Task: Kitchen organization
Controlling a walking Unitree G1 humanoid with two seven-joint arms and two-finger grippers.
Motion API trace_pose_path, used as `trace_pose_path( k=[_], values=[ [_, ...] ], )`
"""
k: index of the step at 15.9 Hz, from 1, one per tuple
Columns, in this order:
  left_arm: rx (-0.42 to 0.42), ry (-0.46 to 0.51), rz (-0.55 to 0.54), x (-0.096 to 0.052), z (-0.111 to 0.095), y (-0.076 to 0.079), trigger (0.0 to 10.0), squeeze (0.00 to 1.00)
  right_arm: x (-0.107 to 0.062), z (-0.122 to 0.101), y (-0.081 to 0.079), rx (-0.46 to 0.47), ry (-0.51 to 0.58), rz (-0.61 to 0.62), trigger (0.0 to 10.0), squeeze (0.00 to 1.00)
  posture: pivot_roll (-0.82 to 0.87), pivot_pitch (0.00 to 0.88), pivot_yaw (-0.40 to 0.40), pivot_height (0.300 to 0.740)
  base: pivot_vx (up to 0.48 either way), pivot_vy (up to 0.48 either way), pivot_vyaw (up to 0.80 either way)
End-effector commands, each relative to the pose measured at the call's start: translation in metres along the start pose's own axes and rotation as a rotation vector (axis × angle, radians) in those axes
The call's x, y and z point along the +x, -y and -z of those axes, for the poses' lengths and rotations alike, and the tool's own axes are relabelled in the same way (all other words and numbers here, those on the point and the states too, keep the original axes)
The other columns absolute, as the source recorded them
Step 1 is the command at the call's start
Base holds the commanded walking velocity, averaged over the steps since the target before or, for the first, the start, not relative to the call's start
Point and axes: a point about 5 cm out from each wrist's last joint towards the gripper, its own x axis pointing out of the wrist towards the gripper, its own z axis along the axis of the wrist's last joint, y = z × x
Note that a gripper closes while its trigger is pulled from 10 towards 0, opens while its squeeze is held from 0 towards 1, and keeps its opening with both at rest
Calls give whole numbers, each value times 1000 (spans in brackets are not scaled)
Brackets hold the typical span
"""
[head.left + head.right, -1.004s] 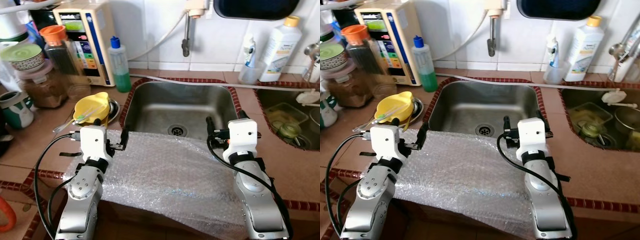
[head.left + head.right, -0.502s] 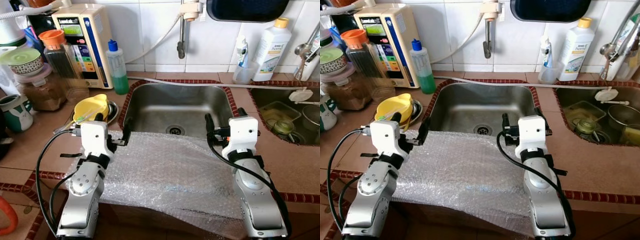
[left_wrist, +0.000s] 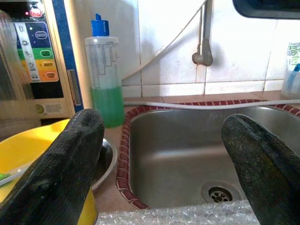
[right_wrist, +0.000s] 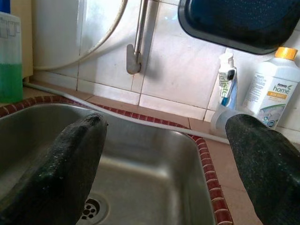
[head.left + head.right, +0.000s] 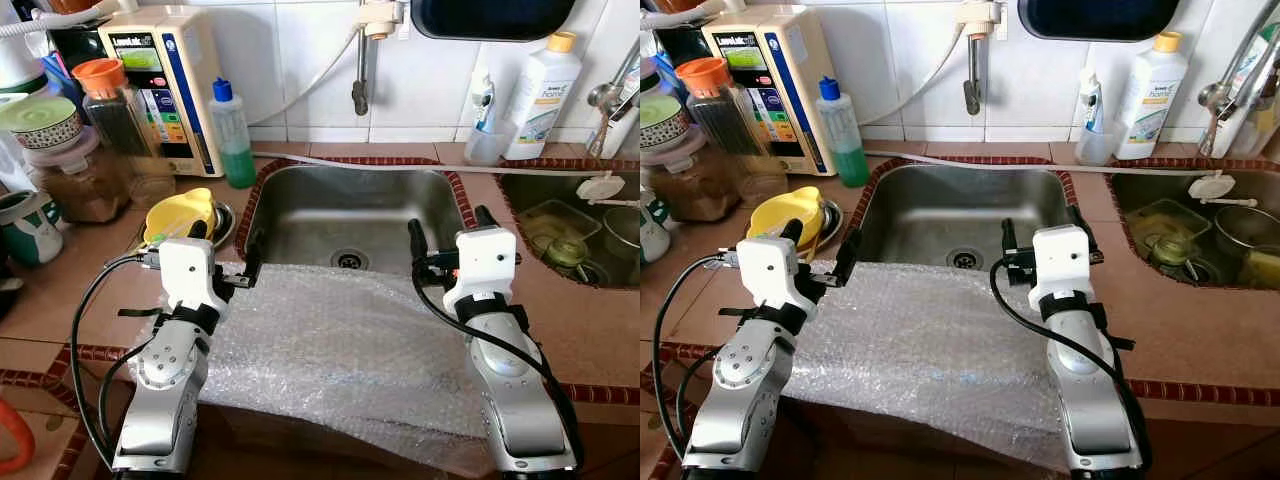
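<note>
A sheet of bubble wrap (image 5: pixel 340 345) lies over the counter's front edge and the near rim of the steel sink (image 5: pixel 350 200). My left gripper (image 5: pixel 227 250) is open above the sheet's far left corner, beside a yellow bowl (image 5: pixel 183 213). My right gripper (image 5: pixel 448 228) is open above the sheet's far right edge, at the sink's right side. Both point toward the sink and the tap (image 3: pixel 204 51). Neither holds anything. In the left wrist view, the sheet's edge (image 3: pixel 187 218) lies just below the open fingers (image 3: pixel 61 164).
A green soap bottle (image 5: pixel 232 135), a water purifier (image 5: pixel 160 80) and several jars (image 5: pixel 95 170) crowd the left counter. A white detergent bottle (image 5: pixel 540 85) and a toothbrush cup (image 5: pixel 482 140) stand at the back right. A second basin (image 5: pixel 560 215) with dishes sits at the right.
The camera has shifted a little, so the whole scene sits slightly differently. Both grippers stay open over the bubble wrap's far edge, and the sheet has not moved.
</note>
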Motion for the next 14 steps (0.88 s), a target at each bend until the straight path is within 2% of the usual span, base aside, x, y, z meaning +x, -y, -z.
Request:
trace_pose_path(
  k=[1, 11, 14],
  values=[
    [7, 28, 7, 1, -7, -2, 10000, 0, 1, -8, 1, -8, 37, -7, 10000, 0, -24, 0, 53, 740, 289, 0, 0],
    [6, 8, 7, 0, -4, -4, 10000, 0, 0, -6, -1, -11, 34, -11, 10000, 0, -18, 0, 59, 740, 289, 0, 0],
    [5, 4, 7, -1, -4, -3, 10000, 0, -1, -5, -1, -12, 31, -10, 10000, 0, -19, 1, 60, 740, 80, 0, 0]
  ],
)
